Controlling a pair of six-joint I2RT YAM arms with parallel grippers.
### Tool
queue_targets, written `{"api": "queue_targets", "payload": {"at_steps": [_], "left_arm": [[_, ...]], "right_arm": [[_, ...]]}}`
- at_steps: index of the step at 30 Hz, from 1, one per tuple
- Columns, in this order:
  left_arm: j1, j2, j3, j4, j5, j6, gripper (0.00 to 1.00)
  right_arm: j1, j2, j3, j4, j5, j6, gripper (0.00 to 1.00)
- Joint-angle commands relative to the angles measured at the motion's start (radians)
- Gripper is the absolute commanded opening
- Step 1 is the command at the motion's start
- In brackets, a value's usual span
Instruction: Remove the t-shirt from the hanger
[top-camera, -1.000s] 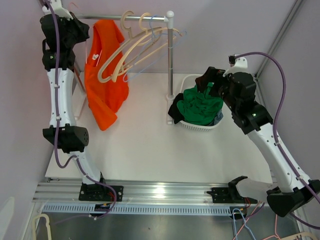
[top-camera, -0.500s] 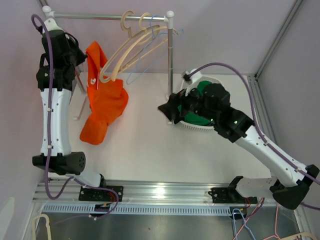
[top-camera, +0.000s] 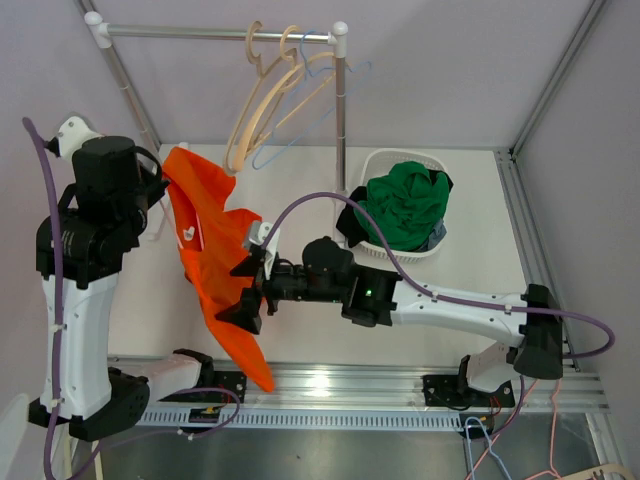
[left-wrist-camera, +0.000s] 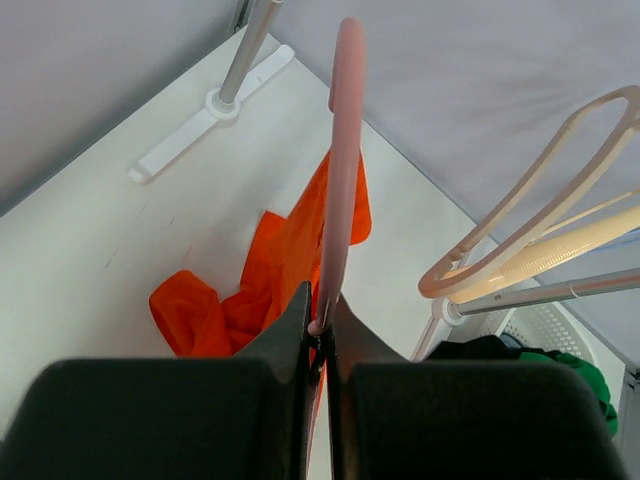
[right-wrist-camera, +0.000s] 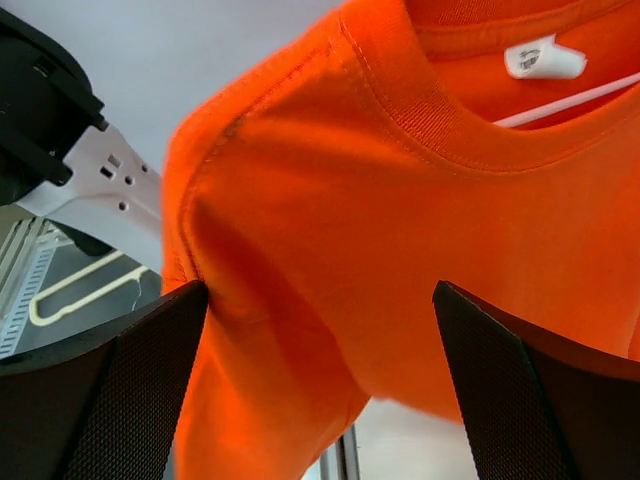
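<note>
Now the top view: the left gripper (top-camera: 160, 190) has carried the hanger (left-wrist-camera: 338, 150) off the rail (top-camera: 215, 33), where it hung a second ago, and holds it out over the left side of the table (top-camera: 300, 200). The orange t-shirt (top-camera: 215, 280) drapes down from it toward the near edge. The right gripper (top-camera: 243, 290) has swung across from the basket (top-camera: 385, 252) of green clothes to the shirt's right flank. Its jaws are spread wide and hold nothing. Three empty hangers (top-camera: 262, 110) are left on the rail.

From the left wrist, the fingers are pinched tight on the pink hook's stem. The hook rises straight above them and the orange cloth falls in folds below, toward the table.

From the right wrist, orange fabric fills the frame. The collar, its white label (right-wrist-camera: 543, 57) and a pale stretch of hanger bar inside the neck sit at upper right. The two pads stand far apart on either side of the shoulder cloth; whether either one touches it I cannot tell.

So the shirt is off the rail but not off the hanger. My reading is that the right gripper is lined up to close on the shoulder and draw the cloth away while the left keeps the hook fixed.
</note>
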Motion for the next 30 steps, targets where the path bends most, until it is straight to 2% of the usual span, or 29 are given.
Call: {"api": "queue_targets", "payload": {"at_steps": [1, 4, 5, 6, 7, 8, 9, 12, 14, 18, 20, 23, 24, 25, 26, 27, 28, 30], "left_arm": [[-0.003, -0.021, -0.024, -0.039, -0.022, -0.07, 0.01], [-0.003, -0.028, -0.029, -0.041, -0.013, -0.06, 0.01], [-0.003, -0.027, -0.029, -0.041, -0.014, -0.059, 0.0], [-0.003, -0.025, -0.029, -0.041, -0.013, -0.057, 0.01], [-0.003, -0.025, -0.031, -0.038, -0.013, -0.053, 0.01], [-0.003, -0.018, -0.028, -0.033, -0.007, -0.048, 0.01], [-0.002, -0.004, -0.029, -0.021, -0.002, -0.037, 0.01], [0.012, 0.045, -0.022, -0.001, -0.005, -0.027, 0.0], [0.046, 0.12, 0.027, -0.027, 0.04, -0.031, 0.0], [0.121, 0.211, 0.141, -0.067, 0.103, -0.013, 0.01], [0.121, 0.223, 0.173, -0.108, 0.113, -0.004, 0.01], [0.118, 0.171, 0.18, -0.102, 0.295, 0.156, 0.0], [0.108, 0.133, 0.11, -0.099, 0.343, 0.194, 0.01], [0.1, 0.014, 0.057, -0.063, 0.384, 0.225, 0.01], [0.097, -0.068, -0.08, -0.006, 0.431, 0.245, 0.01], [0.097, -0.149, -0.154, 0.12, 0.482, 0.28, 0.01], [0.097, -0.3, -0.34, 0.178, 0.578, 0.308, 0.01], [0.097, -0.399, -0.406, 0.206, 0.639, 0.347, 0.01]], "right_arm": [[0.026, 0.058, 0.055, 0.156, 0.01, -0.008, 0.99], [0.043, 0.116, 0.082, 0.179, -0.006, 0.01, 0.99], [0.046, 0.128, 0.091, 0.176, -0.01, 0.015, 0.88], [0.046, 0.139, 0.105, 0.168, -0.02, 0.022, 0.56], [0.048, 0.154, 0.113, 0.157, -0.029, 0.027, 0.39], [0.054, 0.159, 0.118, 0.151, -0.036, 0.036, 0.16], [0.07, 0.149, 0.104, 0.135, -0.033, 0.039, 0.0], [0.129, 0.098, 0.05, 0.116, 0.025, 0.018, 0.0], [0.193, 0.049, -0.015, 0.096, 0.089, 0.015, 0.0], [0.242, 0.021, -0.126, 0.134, 0.135, 0.08, 0.0], [0.239, 0.041, -0.142, 0.156, 0.169, 0.088, 0.0], [0.175, 0.059, -0.132, 0.179, 0.172, 0.097, 0.0], [0.131, 0.066, -0.122, 0.182, 0.157, 0.099, 0.0], [0.111, 0.067, -0.093, 0.177, 0.148, 0.099, 0.0], [0.091, 0.07, -0.077, 0.174, 0.149, 0.098, 0.0], [0.071, 0.078, -0.057, 0.168, 0.151, 0.104, 0.0], [0.025, 0.087, -0.007, 0.141, 0.157, 0.113, 0.0], [-0.023, 0.119, 0.064, 0.087, 0.174, 0.157, 0.0]]}}
